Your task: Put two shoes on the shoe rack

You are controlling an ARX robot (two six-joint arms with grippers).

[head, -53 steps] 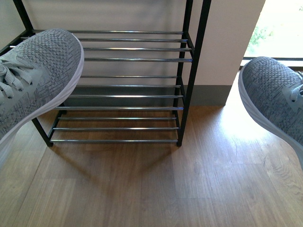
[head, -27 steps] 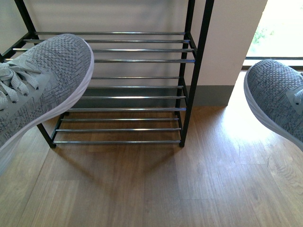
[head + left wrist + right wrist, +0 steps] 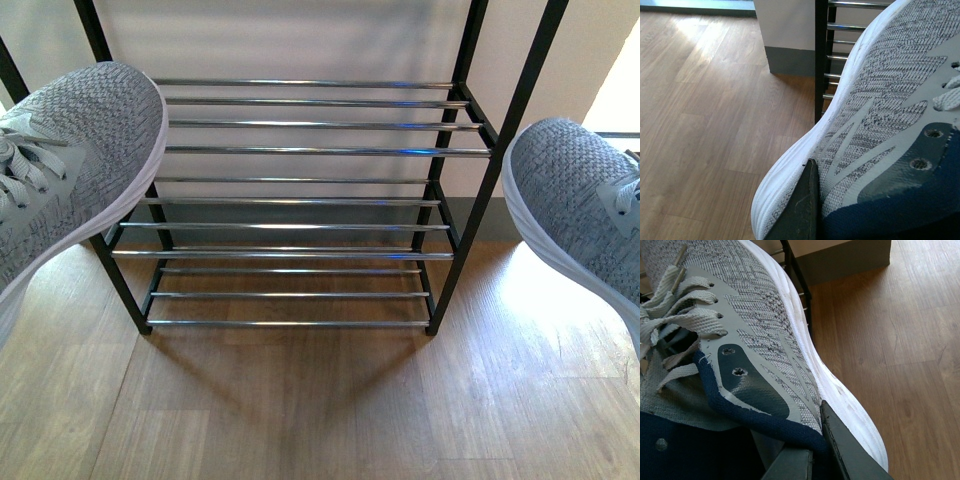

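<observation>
Room first: we're looking at a wood-plank floor [image 3: 300, 420], warm brown, with a bright patch of daylight [image 3: 540, 300] landing on it over to the right. Behind it there's a plain pale wall [image 3: 300, 40] with a grey skirting board [image 3: 790, 60] along the bottom. The shoe rack [image 3: 300, 150] stands on the floor close in front of that wall. It has a thin black frame and tiers of shiny silver rods.

Neither shoe is on the rack yet. Both hang in the air in front of it, tilted with the toes up. In the front view the left shoe [image 3: 70, 160] covers part of the rack's left post. The right shoe [image 3: 575, 200] sits just past the right post without overlapping it. Both are grey knit with thick white soles and navy lining.

Left fingers [image 3: 802, 210]: we only see one dark finger, pressed flat on the outer side of the left shoe by the sole. Its partner is hidden, but the shoe is held clear of the floor. Right fingers [image 3: 850, 455]: clamped on the right shoe's side wall, one outside by the sole and one inside under the navy collar. Its pale laces [image 3: 685, 315] lie loose across the tongue.
</observation>
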